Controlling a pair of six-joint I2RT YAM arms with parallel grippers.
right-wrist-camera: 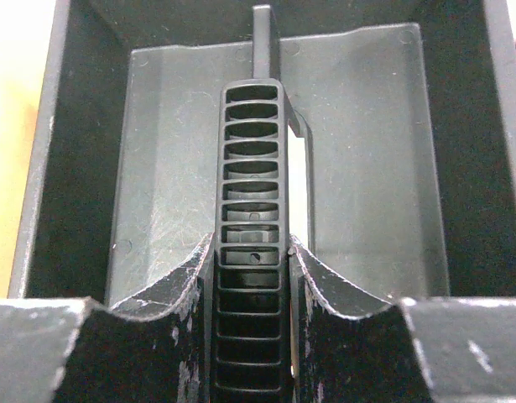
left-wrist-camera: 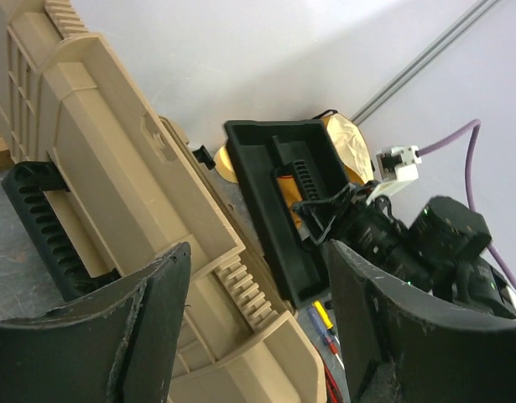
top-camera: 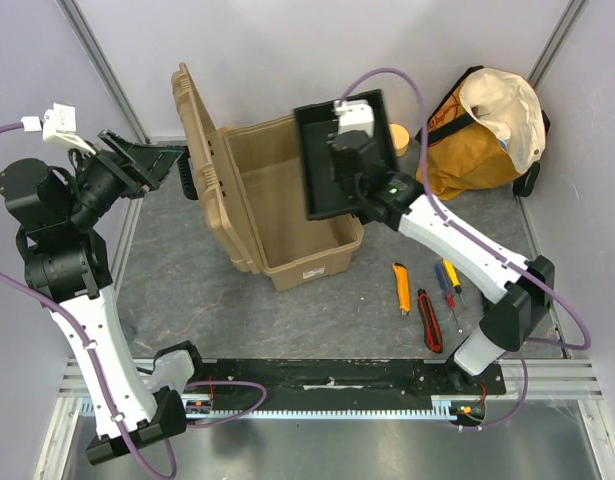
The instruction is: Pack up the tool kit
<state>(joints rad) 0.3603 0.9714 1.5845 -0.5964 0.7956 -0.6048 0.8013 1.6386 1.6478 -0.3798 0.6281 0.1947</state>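
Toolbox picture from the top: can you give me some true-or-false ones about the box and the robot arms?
1. The toolbox is open, with its lid standing up. True.
2. The black tray is lying on the table. False: it is held up over the open toolbox.
3. The right tool is shut on the black tray's handle. True.
4. The left tool is holding a screwdriver. False: it is open and empty, and the screwdrivers lie on the table.
5. The yellow knife is on the table, outside the toolbox. True.
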